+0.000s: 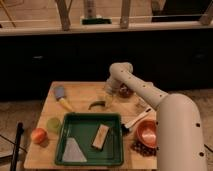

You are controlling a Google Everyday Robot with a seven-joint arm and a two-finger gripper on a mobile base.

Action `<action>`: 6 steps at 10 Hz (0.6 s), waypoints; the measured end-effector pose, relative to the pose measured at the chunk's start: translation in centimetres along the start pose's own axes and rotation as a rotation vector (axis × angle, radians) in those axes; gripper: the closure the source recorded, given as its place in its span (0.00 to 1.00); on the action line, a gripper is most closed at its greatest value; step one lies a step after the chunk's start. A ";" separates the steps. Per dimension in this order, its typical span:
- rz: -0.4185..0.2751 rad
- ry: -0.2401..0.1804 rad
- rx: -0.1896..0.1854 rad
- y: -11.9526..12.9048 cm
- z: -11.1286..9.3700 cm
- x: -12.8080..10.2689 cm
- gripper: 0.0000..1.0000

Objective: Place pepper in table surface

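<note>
- Gripper [108, 98]: at the end of the white arm [137, 86], low over the middle of the table, just beyond the far rim of the tray. Whether it is spread or closed cannot be told from this view.
- Pepper [96, 104]: small, dark green, curved pod. It lies on the table just left of the gripper, between the brush and the arm and close to the tray's far edge. Contact with the gripper is unclear.
- Table [82, 91]: light tan planks, carrying all the items listed.
- Tray [61, 145]: dark green, rectangular, at the near middle. It holds a tan block [100, 136] and a pale flat wedge [74, 150].
- Brush [63, 98]: yellow handle, far left, lying at a slant.
- Round orange-red fruit [38, 135]: near left edge, beside a small yellow-green item [53, 124].
- Orange bowl [148, 131]: right of the tray, partly behind the arm's body.
- Dark cluster [141, 147]: in front of the bowl, possibly grapes.
- White-handled utensil [136, 120]: between tray and bowl.
</note>
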 end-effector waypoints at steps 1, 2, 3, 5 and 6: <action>-0.002 0.000 -0.001 0.0 0.0 0.0 0.20; -0.004 0.000 -0.002 0.1 0.0 0.0 0.20; -0.005 -0.001 -0.003 0.1 0.0 0.0 0.20; -0.006 -0.001 -0.003 0.1 0.0 0.0 0.20; -0.006 -0.001 -0.004 0.1 0.0 0.0 0.20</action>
